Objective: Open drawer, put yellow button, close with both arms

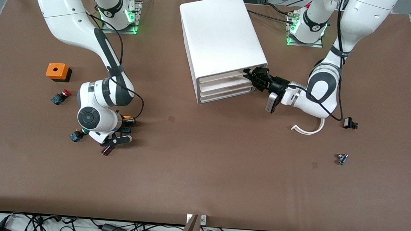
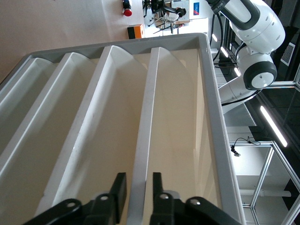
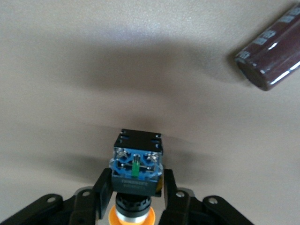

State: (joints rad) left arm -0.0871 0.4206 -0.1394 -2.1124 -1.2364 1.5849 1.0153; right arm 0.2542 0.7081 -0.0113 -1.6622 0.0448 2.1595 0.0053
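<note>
1. The cabinet (image 1: 223, 46) stands at the table's edge where the arm bases are, about midway along it. Its drawers face the front camera and the left arm's end.
2. The left gripper (image 1: 255, 79) is at the front of the top drawer (image 1: 225, 77), at the corner toward the left arm's end. In the left wrist view its two fingers (image 2: 117, 190) stand on each side of a thin white lip (image 2: 143, 140) of the drawer, with small gaps, so they are not squeezing yet. They sit that way so they can pinch the lip and pull.
3. The drawers all look pushed in, so the opening step is not yet done.
4. The right gripper (image 1: 122, 134) is low over the table near the right arm's end, about halfway between the base edge and the front edge.
5. In the right wrist view its fingers (image 3: 105, 194) are closed on the yellow button (image 3: 136, 171). They pinch the black and blue body from both sides, so the round cap (image 3: 131, 218) stays free.
6. A dark can (image 3: 269, 58) lies close beside this gripper on the table. A green button (image 1: 76, 136) is just beside the arm too.
7. A red button (image 1: 60, 96) and an orange box (image 1: 57, 71) lie closer to the table's end. They are not the ones wanted.
8. I think the button must next travel to the cabinet, once the drawer is out.
</note>
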